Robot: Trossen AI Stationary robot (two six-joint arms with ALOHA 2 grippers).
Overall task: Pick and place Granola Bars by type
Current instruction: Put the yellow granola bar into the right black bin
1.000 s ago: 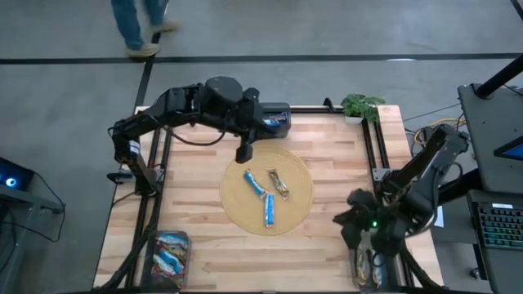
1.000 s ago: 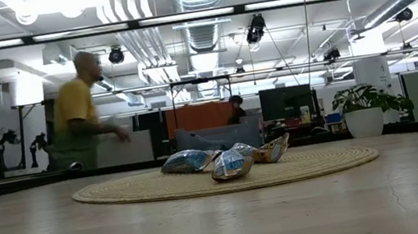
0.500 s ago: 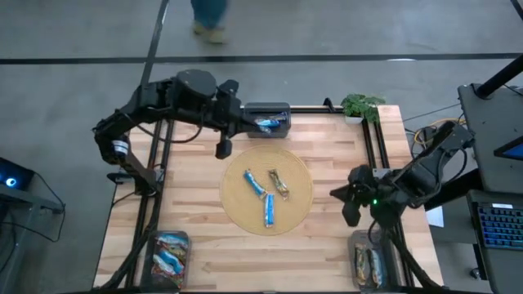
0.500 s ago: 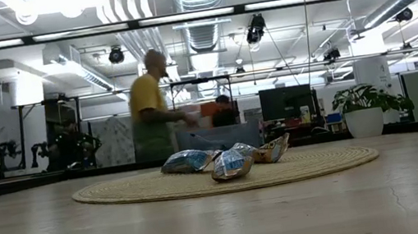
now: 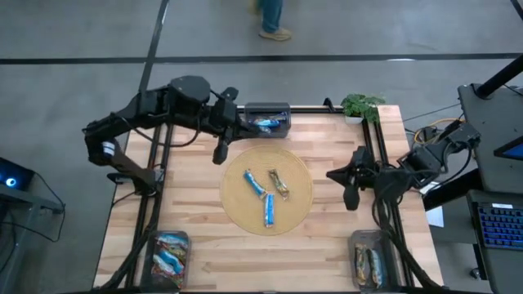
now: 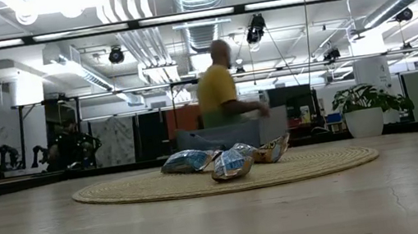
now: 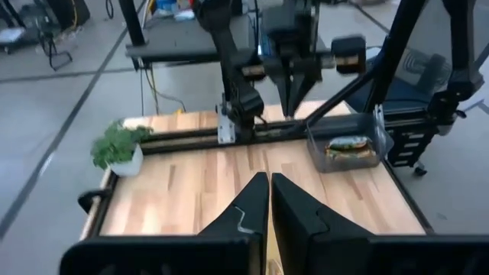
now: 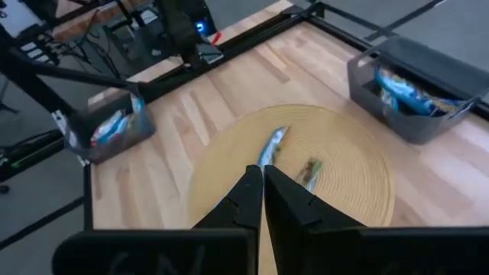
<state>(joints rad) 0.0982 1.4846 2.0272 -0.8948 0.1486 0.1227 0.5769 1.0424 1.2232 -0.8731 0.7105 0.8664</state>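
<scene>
Granola bars [image 5: 267,192], three, lie on the woven mat [image 5: 237,204] mid-tabletop; light, crinkly, slippery foil, best pinched across the middle. My left gripper [image 5: 219,153] and right gripper [image 5: 350,198] hover closed, holding nothing.

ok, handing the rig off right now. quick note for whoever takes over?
Left gripper: shut, empty, above the table's far-left part near the far bin.
Right gripper: shut, empty, at the right edge beside the mat.
Done: bars sit in three bins: far bin, near-left bin, near-right bin.
Left: three granola bars on the mat: two blue, one brownish. Nothing is held.
</scene>
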